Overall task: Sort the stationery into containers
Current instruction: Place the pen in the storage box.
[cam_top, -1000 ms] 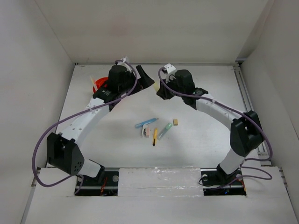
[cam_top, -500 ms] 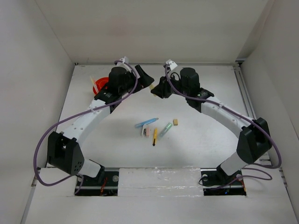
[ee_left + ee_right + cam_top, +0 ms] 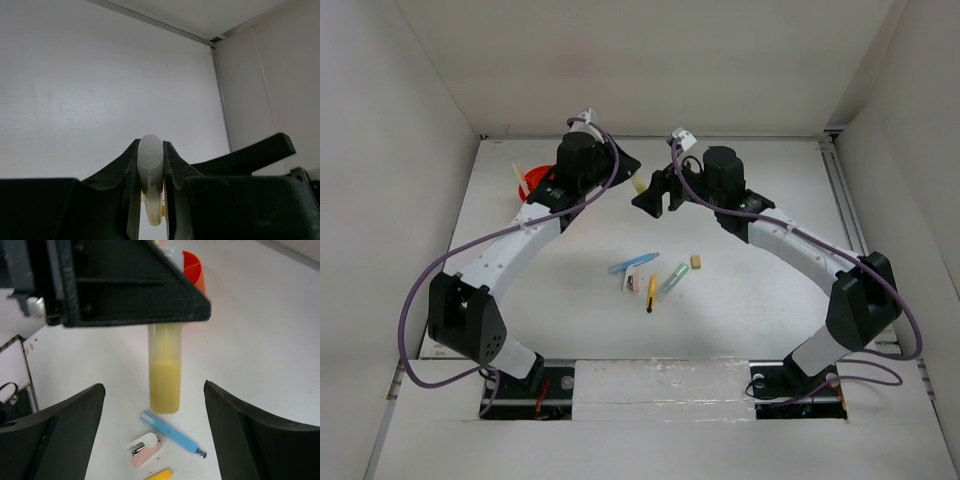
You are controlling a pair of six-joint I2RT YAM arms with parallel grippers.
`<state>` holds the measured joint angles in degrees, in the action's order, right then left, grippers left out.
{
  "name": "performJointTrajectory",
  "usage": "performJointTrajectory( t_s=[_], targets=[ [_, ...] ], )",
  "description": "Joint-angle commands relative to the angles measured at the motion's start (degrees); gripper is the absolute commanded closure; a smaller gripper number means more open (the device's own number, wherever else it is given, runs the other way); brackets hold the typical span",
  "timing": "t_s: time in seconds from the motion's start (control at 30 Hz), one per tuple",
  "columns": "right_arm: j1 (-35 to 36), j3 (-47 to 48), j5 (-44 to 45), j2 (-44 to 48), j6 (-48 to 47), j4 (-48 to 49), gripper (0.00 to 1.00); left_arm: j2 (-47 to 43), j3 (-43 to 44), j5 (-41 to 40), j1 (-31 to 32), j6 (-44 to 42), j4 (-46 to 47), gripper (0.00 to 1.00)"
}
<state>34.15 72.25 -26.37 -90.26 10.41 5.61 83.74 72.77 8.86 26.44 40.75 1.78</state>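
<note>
Left gripper pinching yellow marker near its end; right gripper standing spread either side. Best: right backing straight off, left carrying marker to orange tub.

A matte white tabletop sits boxed in by a plain white left wall, right wall and far wall, with a metal rail along its right edge, a glossy white ledge across the near edge, and soft, even light.
</note>
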Motion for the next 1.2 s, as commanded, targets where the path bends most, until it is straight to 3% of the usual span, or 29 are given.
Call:
performJointTrajectory(
  t_s=[0.0, 0.07, 0.1, 0.2, 0.3, 0.4, 0.53, 0.67, 1.17],
  targets=[
    [-1.1, -0.2, 3.0, 1.1, -0.4, 4.5, 0.12, 1.9, 7.6, -7.8, -0.4, -4.4, -3.3, 1.00],
    [-3.0, -2.9, 5.1, 3.1, 0.1, 4.5, 0.00, 3.7, 15.0, -15.8, -0.4, -7.2, -10.0, 1.00],
    [-3.8, -3.8, 5.6, 3.7, 0.7, 4.5, 0.00, 6.3, 17.9, -24.2, -1.0, -7.9, -12.4, 1.00],
    [-5.2, -6.1, 5.6, 4.4, 1.2, 4.5, 0.00, 12.6, 29.2, -34.1, -3.7, -9.5, -19.9, 1.00],
    [-5.2, -7.9, 5.0, 4.9, 1.2, 4.5, 0.00, 16.9, 38.2, -37.9, -8.9, -11.6, -24.6, 1.00],
    [-5.2, -9.6, 4.5, 6.1, 0.6, 4.5, 0.00, 22.9, 46.8, -36.4, -14.0, -10.3, -31.1, 1.00],
    [-5.2, -11.1, 3.9, 6.7, 0.6, 4.5, 0.00, 28.7, 52.9, -38.0, -20.2, -10.8, -35.0, 1.00],
    [-5.2, -11.1, 3.3, 6.1, 0.0, 4.5, 0.00, 31.7, 51.3, -36.9, -22.9, -11.0, -35.2, 1.00],
    [-4.2, -10.0, 2.3, 3.3, -1.0, 4.5, 0.00, 36.2, 47.2, -38.7, -22.9, -15.0, -27.0, 1.00]
  ],
)
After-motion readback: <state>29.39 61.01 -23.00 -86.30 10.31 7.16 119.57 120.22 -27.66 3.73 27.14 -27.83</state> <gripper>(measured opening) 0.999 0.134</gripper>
